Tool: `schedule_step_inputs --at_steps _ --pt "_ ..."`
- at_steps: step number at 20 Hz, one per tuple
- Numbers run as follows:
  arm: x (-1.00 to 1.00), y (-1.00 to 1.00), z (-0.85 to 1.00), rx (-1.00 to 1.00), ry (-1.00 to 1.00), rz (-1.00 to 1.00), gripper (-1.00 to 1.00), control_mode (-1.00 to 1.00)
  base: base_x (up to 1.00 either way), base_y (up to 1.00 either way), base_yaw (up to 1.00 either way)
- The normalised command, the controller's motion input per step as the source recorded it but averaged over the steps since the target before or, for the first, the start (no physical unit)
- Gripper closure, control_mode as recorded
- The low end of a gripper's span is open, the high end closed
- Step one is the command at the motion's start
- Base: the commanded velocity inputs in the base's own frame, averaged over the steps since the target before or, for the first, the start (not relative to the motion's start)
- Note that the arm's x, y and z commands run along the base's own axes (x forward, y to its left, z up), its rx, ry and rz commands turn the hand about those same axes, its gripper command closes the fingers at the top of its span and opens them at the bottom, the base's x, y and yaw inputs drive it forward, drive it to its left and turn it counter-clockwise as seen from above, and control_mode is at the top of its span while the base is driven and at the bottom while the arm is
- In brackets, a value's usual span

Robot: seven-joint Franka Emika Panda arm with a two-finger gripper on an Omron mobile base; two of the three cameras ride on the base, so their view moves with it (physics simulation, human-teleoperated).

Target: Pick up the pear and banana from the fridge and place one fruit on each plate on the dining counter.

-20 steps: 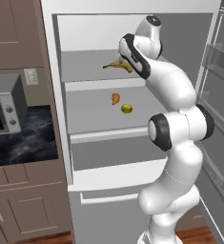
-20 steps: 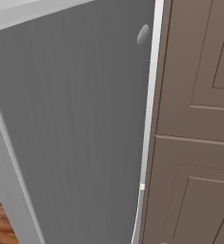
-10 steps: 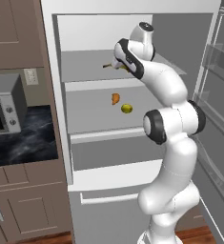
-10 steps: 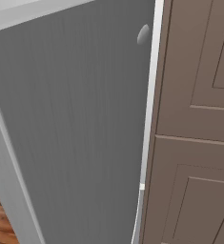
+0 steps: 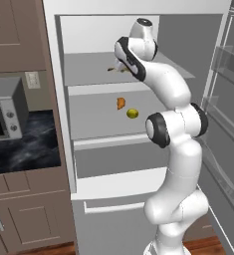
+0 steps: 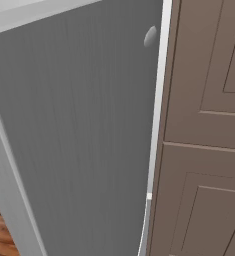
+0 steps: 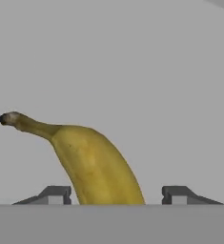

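- The fridge [image 5: 63,149] stands open, pale grey inside, with light shelves one above another and a wide drawer front at the bottom
- The banana [image 7: 92,164] lies on the upper shelf [image 5: 88,74]; in the hand view it is yellow with faint brownish mottling, thick in the body and narrowing to a curved stem with a dark tip
- In the left base view just a sliver of the banana shows, at the left of the hand on that upper shelf, toward its middle
- The end effector [image 7: 117,194] is up at the banana, its two dark fingertips [image 7: 54,194] standing one on each side of the fruit's body; there is a gap on the right side, and whether the pads touch the skin I cannot tell
- The pear [image 5: 132,113] is a small round yellow-green fruit on the middle shelf, near that shelf's centre
- Just beside the pear, up and to its left, sits a small orange wedge-like item [image 5: 120,103], apart from it
- The arm rises from the lower right and reaches up into the upper compartment
- Left of the fridge a microwave [image 5: 4,114] sits on a black veined surface [image 5: 34,149]
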Motion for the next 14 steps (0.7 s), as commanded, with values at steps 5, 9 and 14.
schedule_step_inputs --at_steps 5,9,14 --pt "-0.16 0.0 -0.9 -0.17 0.42 0.0 1.0 -1.0 0.0 0.0 0.0" --pt "-0.38 -0.13 -0.86 -0.11 0.38 0.0 1.0 -1.0 0.0 0.0 0.0" --pt "-0.7 -0.15 -0.43 0.0 0.22 -0.08 1.0 -1.0 0.0 0.0 0.0"
